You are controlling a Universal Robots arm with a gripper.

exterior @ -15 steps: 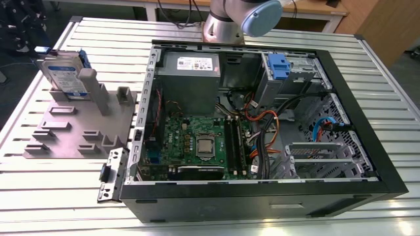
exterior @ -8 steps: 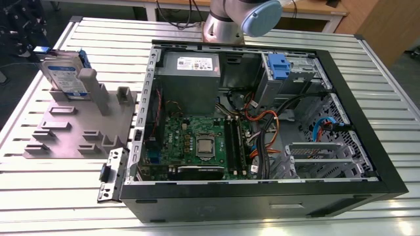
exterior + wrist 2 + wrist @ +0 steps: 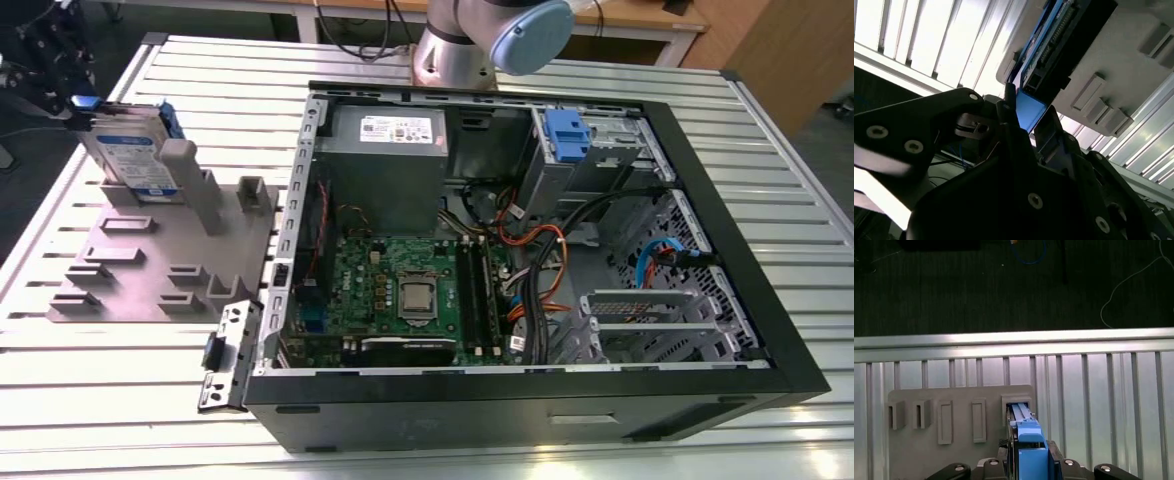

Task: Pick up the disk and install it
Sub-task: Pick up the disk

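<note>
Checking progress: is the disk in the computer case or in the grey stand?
In the stand: the disk sits upright in its slot, outside the computer case.

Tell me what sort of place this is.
Probably a robotics lab bench for computer assembly: a robot arm rises at a slatted metal table, beside an open computer case, with the disk upright in a grey fixture.

Silver metal disk (image 3: 138, 158) with smooth blue plastic frame (image 3: 1032, 452).
</note>
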